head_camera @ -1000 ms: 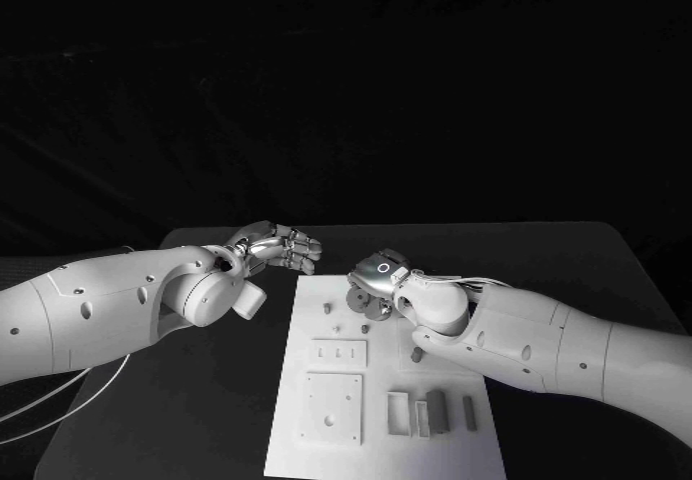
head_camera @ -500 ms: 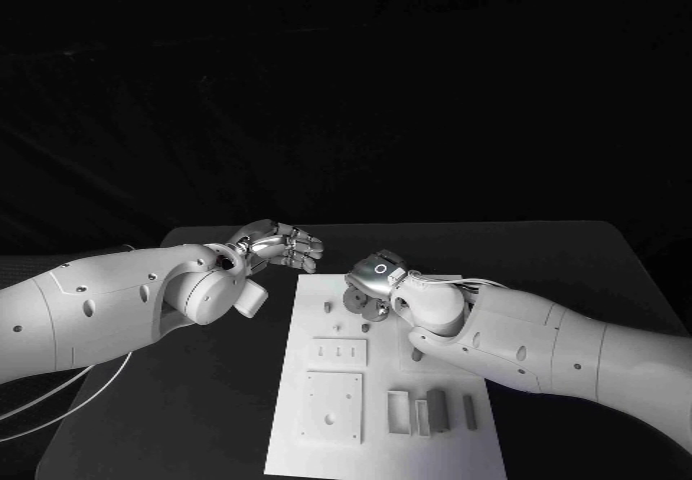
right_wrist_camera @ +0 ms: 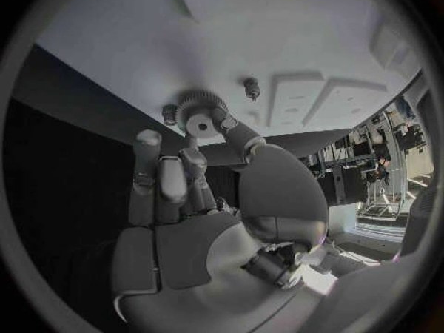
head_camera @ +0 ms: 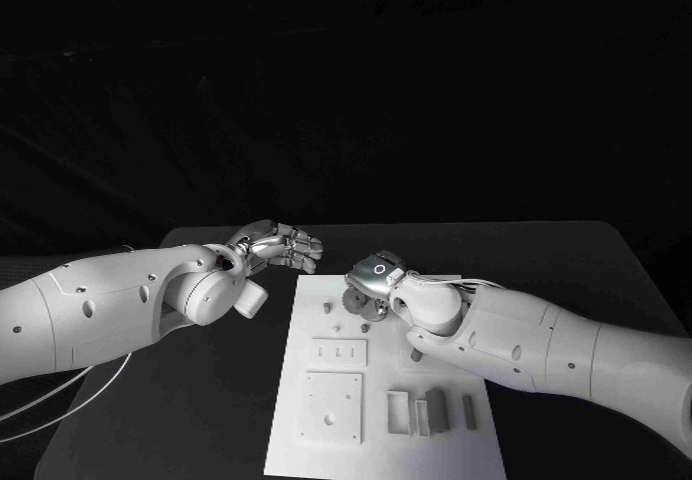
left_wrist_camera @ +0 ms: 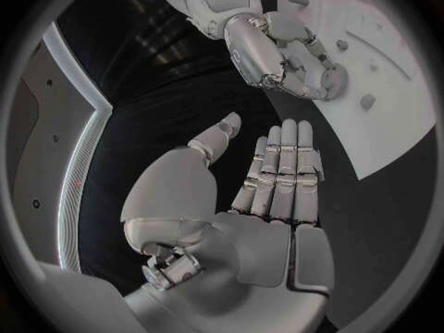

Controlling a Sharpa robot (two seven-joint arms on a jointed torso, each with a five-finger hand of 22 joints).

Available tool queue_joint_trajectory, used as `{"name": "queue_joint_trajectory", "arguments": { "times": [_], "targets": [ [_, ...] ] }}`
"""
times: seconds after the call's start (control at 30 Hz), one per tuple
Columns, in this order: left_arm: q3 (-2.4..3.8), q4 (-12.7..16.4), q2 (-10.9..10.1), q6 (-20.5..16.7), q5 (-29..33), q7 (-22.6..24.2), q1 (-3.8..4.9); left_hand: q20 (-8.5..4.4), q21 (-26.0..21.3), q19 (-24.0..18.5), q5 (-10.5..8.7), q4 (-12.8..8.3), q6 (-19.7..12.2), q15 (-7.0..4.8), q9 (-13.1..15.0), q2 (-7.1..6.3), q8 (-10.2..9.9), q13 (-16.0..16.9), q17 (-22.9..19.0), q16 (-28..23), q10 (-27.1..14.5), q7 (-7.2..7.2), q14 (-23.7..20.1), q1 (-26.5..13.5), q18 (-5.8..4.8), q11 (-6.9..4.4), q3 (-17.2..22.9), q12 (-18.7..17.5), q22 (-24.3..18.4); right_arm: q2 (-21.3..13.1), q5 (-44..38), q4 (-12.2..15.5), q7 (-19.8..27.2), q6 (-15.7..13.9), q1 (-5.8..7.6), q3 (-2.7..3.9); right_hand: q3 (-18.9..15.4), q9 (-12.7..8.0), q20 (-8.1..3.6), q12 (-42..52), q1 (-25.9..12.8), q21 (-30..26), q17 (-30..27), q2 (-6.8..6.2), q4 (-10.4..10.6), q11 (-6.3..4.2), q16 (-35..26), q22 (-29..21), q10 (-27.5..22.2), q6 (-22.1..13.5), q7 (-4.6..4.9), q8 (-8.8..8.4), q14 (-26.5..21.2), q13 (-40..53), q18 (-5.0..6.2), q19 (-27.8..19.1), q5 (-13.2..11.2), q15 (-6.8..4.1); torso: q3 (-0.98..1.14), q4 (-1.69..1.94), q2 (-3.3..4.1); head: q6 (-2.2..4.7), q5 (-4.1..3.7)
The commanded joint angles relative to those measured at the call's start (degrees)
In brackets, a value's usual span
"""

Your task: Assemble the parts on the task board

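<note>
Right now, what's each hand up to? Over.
Left hand open, off the task board. Right hand fingers pinching a gear over the board. Nothing in the way.

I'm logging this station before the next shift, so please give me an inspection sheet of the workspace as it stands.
Surface: black table, with the white task board lying in its middle.
Job's things: a toothed gear at the right hand's fingertips over the board; small pegs standing in the board; upright rectangular parts at its near end.
Clutter: nothing seen.
Hands: left hand open, fingers straight, off the board over the table; right hand holds the gear.
Cables: thin pale cables under the left arm.
Surroundings: dark backdrop behind the table.
</note>
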Motion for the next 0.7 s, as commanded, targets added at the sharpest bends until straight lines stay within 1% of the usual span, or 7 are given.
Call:
{"name": "queue_joint_trajectory", "arguments": {
  "times": [0.03, 0.27, 0.37, 0.43, 0.47, 0.57, 0.7],
  "targets": [
    [0.07, 0.13, 0.09, 0.35, 0.24, 0.35, 0.12, -0.29, -0.21, 0.04, 0.18, 0.05, -0.29, 0.08, 0.06, -0.15, -0.32, 0.02, 0.06, -0.33, 0.19, 0.58, 0.19, -0.37, 0.26, 0.12, -0.28, -0.38, 0.04, -0.02, -0.26, -0.36, 0.15, 0.43, -0.07, -0.07, 0.31, 0.05, -0.36, -0.01, 0.47, -0.35, -0.05, 0.06, 0.01, 0.11, -0.36, 0.8, 0.2, 2.78, 2.27, 0.09, 0.34, -0.05, 1.52, -0.03, 0.16, 0.04, 0.01, -0.04, 0.01, 0.03, 0.03],
    [0.07, 0.12, 0.27, 0.35, 0.21, 0.36, 0.16, -0.29, -0.22, 0.04, 0.18, 0.05, -0.3, 0.08, 0.07, -0.15, -0.34, 0.03, 0.08, -0.35, 0.2, 0.59, 0.19, -0.36, 0.26, 0.12, -0.28, -0.4, 0.04, 0.51, 1.2, -0.65, 0.82, 0.56, -0.07, -0.1, 0.22, -0.05, -0.32, -0.07, 0.24, -0.45, -0.32, -0.5, 0.14, 0.19, -0.45, 0.8, 0.17, 2.54, 2.37, -0.15, 0.27, -0.17, 1.52, 0.0, 0.15, 0.07, 0.01, 0.02, 0.02, 0.02, 0.05],
    [0.07, 0.12, 0.26, 0.34, 0.21, 0.34, 0.17, -0.28, -0.23, 0.04, 0.18, 0.05, -0.3, 0.08, 0.08, -0.15, -0.34, 0.03, 0.09, -0.36, 0.2, 0.59, 0.2, -0.37, 0.25, 0.12, -0.29, -0.41, 0.04, 0.57, 2.26, -0.97, 1.04, 0.51, -0.07, -0.12, 0.66, -0.63, -0.21, -0.19, -0.46, -0.79, -0.85, -2.24, 1.38, 0.75, -0.69, 0.72, 0.01, 0.9, 2.92, -1.29, 0.05, -0.43, 1.52, 0.12, 0.22, 0.41, 0.01, 0.04, 0.02, 0.0, 0.09],
    [0.07, 0.12, 0.17, 0.33, 0.21, 0.31, 0.17, -0.28, -0.24, 0.04, 0.18, 0.04, -0.3, 0.09, 0.08, -0.15, -0.35, 0.03, 0.1, -0.37, 0.2, 0.59, 0.2, -0.37, 0.25, 0.12, -0.29, -0.41, 0.05, 0.53, 2.52, -1.09, 1.04, 0.63, -0.07, -0.13, 1.47, -1.41, -0.18, -0.24, -0.84, -1.0, -1.12, -4.34, 3.38, 1.2, -0.83, 0.7, -0.13, -1.53, 3.3, -2.75, -0.05, -0.65, 1.52, 0.33, 0.24, 0.85, 0.01, 0.04, 0.02, -0.06, 0.12],
    [0.07, 0.12, 0.13, 0.31, 0.21, 0.31, 0.18, -0.28, -0.24, 0.04, 0.18, 0.04, -0.31, 0.09, 0.08, -0.15, -0.35, 0.03, 0.1, -0.37, 0.2, 0.59, 0.2, -0.37, 0.25, 0.12, -0.29, -0.42, 0.05, 0.5, 2.59, -1.12, 0.99, 0.59, -0.06, -0.13, 1.62, -1.5, -0.17, -0.22, -0.95, -1.05, -1.24, -4.83, 3.98, 1.18, -0.86, 0.72, -0.19, -1.85, 3.38, -2.9, -0.11, -0.7, 1.52, 0.36, 0.18, 0.87, 0.01, 0.02, 0.02, -0.11, 0.12],
    [0.07, 0.13, 0.1, 0.27, 0.21, 0.31, 0.19, -0.28, -0.24, 0.04, 0.18, 0.05, -0.31, 0.09, 0.08, -0.16, -0.35, 0.03, 0.11, -0.38, 0.2, 0.59, 0.2, -0.37, 0.25, 0.12, -0.29, -0.42, 0.05, 0.43, 2.66, -1.25, 0.86, 0.64, -0.06, -0.13, 1.85, -1.98, -0.17, -0.22, -1.02, -1.2, -1.52, -5.98, 5.22, 1.35, -0.95, 0.79, -0.46, -3.81, 3.61, -3.89, -0.31, -0.82, 1.52, 0.33, 0.13, 1.0, 0.01, -0.04, 0.01, -0.13, 0.16],
    [0.07, 0.13, 0.07, 0.28, 0.21, 0.28, 0.19, -0.28, -0.25, 0.05, 0.18, 0.05, -0.32, 0.09, 0.08, -0.17, -0.37, 0.03, 0.12, -0.39, 0.2, 0.6, 0.21, -0.37, 0.25, 0.13, -0.3, -0.44, 0.05, 0.34, 2.96, -1.55, 0.88, 0.84, -0.06, -0.13, 1.96, -2.07, -0.19, -0.17, -0.79, -1.24, -1.56, -6.06, 5.65, 1.45, -0.96, 0.85, -0.59, -4.38, 3.72, -4.09, -0.36, -0.87, 1.52, 0.31, 0.12, 1.07, 0.02, -0.01, 0.0, -0.14, 0.16]
  ]
}}
